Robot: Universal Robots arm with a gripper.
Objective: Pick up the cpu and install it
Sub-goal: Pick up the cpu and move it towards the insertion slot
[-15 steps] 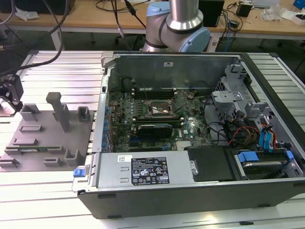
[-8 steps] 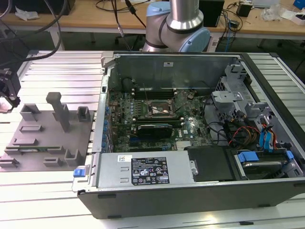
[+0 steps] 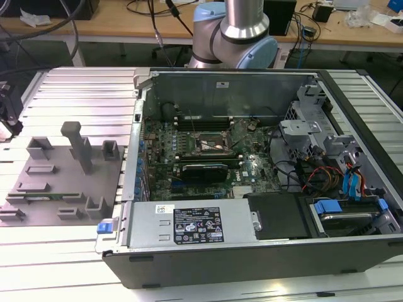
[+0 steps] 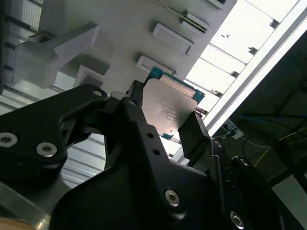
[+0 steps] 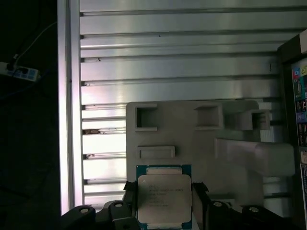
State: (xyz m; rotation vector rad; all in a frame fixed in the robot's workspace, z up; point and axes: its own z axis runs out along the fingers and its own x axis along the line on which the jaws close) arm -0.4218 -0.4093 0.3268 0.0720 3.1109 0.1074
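Pick-up stage: fingers (image 5: pixel 130 196) clamp cpu (image 5: pixel 164 201) over grey fixture plate (image 5: pixel 206 143); installation outstanding, needing square alignment with socket (image 3: pixel 211 146).

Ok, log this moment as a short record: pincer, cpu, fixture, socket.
pincer: shut on the cpu, clamping two opposite edges
cpu: silvery top facing both wrist cameras, over the grey fixture plate
lifted or resting: lifted
motherboard socket: inside the open computer case, to the exterior view's right of the plate
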